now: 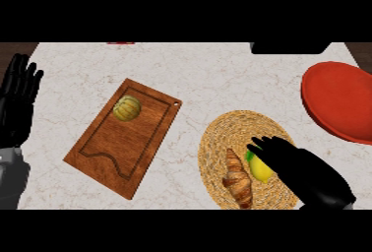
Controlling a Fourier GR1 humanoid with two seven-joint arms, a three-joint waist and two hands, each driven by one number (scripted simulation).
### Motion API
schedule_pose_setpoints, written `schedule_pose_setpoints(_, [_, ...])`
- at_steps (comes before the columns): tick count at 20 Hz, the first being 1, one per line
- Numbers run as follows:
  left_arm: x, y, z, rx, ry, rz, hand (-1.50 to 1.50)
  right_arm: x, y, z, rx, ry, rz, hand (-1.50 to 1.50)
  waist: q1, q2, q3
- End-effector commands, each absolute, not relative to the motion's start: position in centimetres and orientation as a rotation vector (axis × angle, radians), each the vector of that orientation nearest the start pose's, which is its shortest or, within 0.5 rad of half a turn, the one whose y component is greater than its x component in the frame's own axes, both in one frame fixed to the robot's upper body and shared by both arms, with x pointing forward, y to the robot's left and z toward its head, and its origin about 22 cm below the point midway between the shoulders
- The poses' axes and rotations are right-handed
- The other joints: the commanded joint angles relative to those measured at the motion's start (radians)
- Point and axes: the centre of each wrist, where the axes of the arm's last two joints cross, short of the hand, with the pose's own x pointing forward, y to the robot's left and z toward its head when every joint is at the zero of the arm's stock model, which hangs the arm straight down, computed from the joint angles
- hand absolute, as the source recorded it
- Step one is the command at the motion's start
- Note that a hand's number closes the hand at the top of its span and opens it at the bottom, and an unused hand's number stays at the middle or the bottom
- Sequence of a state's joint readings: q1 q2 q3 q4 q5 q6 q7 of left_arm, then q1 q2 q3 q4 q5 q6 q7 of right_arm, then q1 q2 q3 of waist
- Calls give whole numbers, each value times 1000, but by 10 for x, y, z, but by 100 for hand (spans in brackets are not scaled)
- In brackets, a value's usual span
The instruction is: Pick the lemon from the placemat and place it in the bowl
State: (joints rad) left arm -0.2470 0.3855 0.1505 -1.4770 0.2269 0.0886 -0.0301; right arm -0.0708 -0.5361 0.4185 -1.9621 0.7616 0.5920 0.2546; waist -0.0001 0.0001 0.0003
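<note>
On woven placemat point(218, 140), right hand point(305, 167) overlaps oval lemon point(259, 170).

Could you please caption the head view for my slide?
Right hand over the lemon on the woven placemat, beside a croissant; red bowl at right; left hand resting at left.

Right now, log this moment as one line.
right hand: over lemon on placemat | lemon: beside croissant | bowl: no lemon yet | left hand: resting open, left edge
</note>
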Motion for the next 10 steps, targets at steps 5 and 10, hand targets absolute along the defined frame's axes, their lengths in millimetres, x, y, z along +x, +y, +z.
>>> schedule_pose_setpoints(5, [293, 324, 104, 216, -1793, 38, 0, 225, -211, 88, -508, -1223, 1669, -150, 2, -1, 0])
schedule_pose_setpoints(10, [285, 335, 75, 245, -1790, 2, 0, 239, -215, 69, -533, -1165, 1684, -150, 2, 0, 0])
